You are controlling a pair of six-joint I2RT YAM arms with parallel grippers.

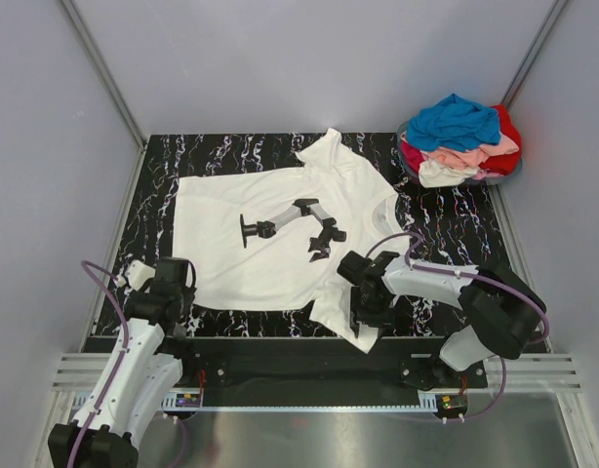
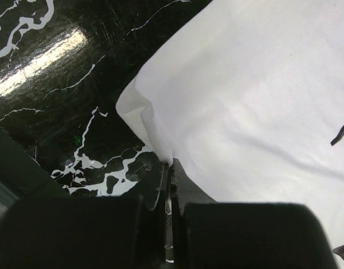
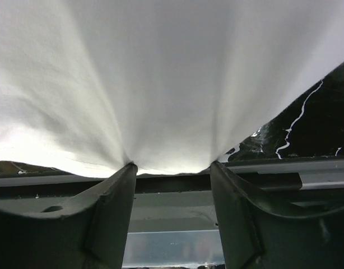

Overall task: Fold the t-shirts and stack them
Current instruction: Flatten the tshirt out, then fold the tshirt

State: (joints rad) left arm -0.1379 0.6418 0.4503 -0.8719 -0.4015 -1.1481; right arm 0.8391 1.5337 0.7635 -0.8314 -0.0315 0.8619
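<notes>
On the black marbled bench (image 1: pixel 446 229), cream-white printed cotton t-shirt (image 1: pixel 221 258) lies flat. Left end effector (image 2: pixel 171 168) pressed together, pinching its hem corner; right end effector (image 3: pixel 172 168) spread, fingertips against its near sleeve.

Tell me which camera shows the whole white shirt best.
The top view: the white shirt lies spread on the table, print up. The left wrist view shows only one corner; the right wrist view, only cloth stretched across the right tool.
</notes>
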